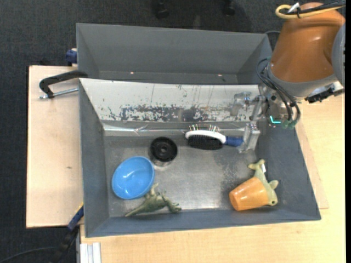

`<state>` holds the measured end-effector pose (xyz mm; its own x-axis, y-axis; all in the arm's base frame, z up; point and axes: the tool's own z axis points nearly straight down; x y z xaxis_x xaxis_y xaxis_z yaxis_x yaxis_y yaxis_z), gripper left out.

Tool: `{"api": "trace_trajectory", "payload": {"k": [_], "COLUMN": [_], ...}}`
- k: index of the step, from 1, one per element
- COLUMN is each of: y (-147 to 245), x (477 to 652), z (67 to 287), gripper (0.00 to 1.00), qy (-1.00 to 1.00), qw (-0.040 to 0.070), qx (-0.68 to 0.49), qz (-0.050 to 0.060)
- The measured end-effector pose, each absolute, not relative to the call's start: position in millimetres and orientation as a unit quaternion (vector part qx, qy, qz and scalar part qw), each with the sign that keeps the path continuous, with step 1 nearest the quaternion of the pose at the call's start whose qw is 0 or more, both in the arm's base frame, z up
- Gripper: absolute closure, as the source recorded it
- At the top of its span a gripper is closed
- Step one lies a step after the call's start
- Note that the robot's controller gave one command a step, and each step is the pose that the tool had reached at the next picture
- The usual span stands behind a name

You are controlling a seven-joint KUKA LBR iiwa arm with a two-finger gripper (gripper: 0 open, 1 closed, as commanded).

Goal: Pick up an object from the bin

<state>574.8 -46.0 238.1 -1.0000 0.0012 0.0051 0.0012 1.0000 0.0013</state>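
My gripper (pixel 250 136) hangs low at the bin's back right, close to the back wall. Just left of it lies a black hairbrush (pixel 205 139) with white bristles; the end of its blue handle reaches up to the gripper, and I cannot tell whether they touch. In front of the gripper, towards the near right corner, an orange cup (pixel 251 196) lies on its side. A pale yellow-green toy figure (pixel 260 172) rests against the cup's top.
A black round cap (pixel 163 149) sits left of the brush. A blue bowl (pixel 132 178) lies at the near left, with a green toy dinosaur (pixel 154 204) by the front wall. The arm's orange cover hangs over the bin's right rim.
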Motion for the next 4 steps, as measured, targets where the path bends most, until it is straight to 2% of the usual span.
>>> {"api": "trace_trajectory", "payload": {"k": [1,2,3,4], "y": [-49,-11,-13,-15], "x": [589.4,572.2,572.3,559.9], "z": [95,72,73,209], "gripper": [0.0,0.0,1.0,1.0], "qy": [-0.985,-0.987,-0.987,-1.0], "qw": [0.001,-0.004,-0.004,-0.005], "qx": [-0.175,-0.161,-0.162,0.019], "qz": [-0.001,0.0,0.0,0.0]}}
